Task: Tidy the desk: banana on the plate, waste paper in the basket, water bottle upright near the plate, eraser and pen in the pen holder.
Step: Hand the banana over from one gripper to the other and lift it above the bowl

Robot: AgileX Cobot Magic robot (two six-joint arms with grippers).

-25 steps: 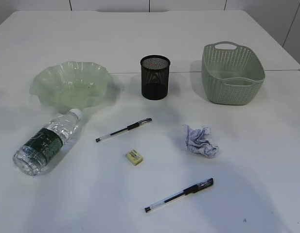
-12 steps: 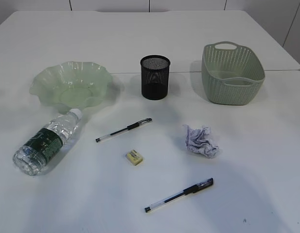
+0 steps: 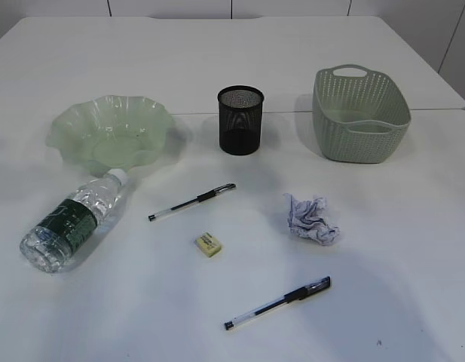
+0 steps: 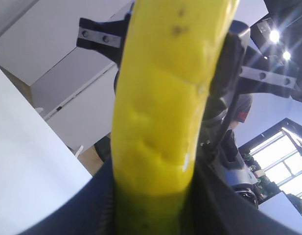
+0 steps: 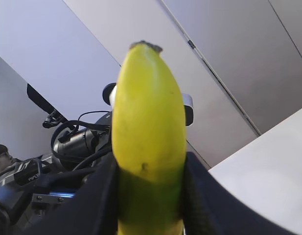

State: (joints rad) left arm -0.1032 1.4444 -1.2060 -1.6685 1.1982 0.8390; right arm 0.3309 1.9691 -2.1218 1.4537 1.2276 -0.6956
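Note:
A yellow banana [image 4: 160,122] stands between the dark fingers of my left gripper [image 4: 151,196], which is shut on it. The right wrist view shows a banana [image 5: 148,112] too, tip up, with my right gripper [image 5: 150,196] shut on it. Neither gripper nor the banana shows in the exterior view. There a wavy green plate [image 3: 74,124] sits at the left. A water bottle [image 3: 70,219] lies on its side in front of the plate. Two pens [image 3: 192,202] [image 3: 277,303], a yellow eraser [image 3: 208,243] and crumpled waste paper [image 3: 311,219] lie on the desk. A black mesh pen holder [image 3: 240,121] and a green basket [image 3: 360,136] stand behind them.
Both wrist cameras look out over the white desk edge toward grey walls, cabinets and other robot hardware.

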